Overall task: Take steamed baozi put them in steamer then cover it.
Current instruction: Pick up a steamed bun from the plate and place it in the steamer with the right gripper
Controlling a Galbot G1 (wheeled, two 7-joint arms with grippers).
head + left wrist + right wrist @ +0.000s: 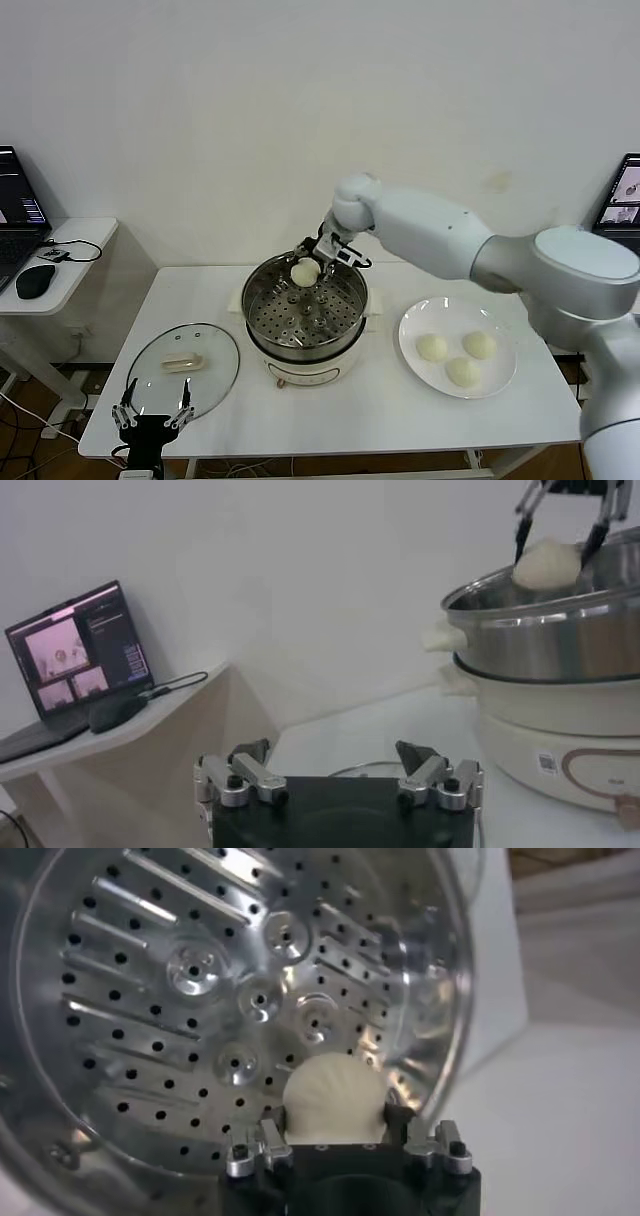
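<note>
**Right claw over the steamer, bun still between its fingers**

Right gripper [312, 262] poised over the far rim of the steamer [306, 318], fingers narrowly spread and clasping one steamed baozi [304, 270]. Seen from the right wrist, same bun [334, 1098] pinched between both pads, just above the perforated tray [215, 998], with the tray otherwise bare. Seen from the left wrist, bun [546, 563] riding at rim height of the steel pot [560, 625], not yet resting on the tray. Grip possibly starting to ease; cannot confirm from the views alone.

Three more buns [461, 356] waiting on the white plate [414, 325] beside the steamer, on the robot's right. Glass lid [184, 367] lying flat on the table on the robot's left, well apart from the pot. Left gripper [152, 414] parked near the table's front edge just by that lid, fingers spread wide and holding nothing.

For doing this step well, by judgement:
- Lower until the bun touches the tray before letting go; soft dough dents and rolls if dropped.
- Set it close to the far wall, leaving room for three more.
- Spread the fingers fully, then lift straight up, avoiding the rim and any drag on sticky dough.
- Keep clear of the tray's raised centre bosses so the bun sits level.
</note>
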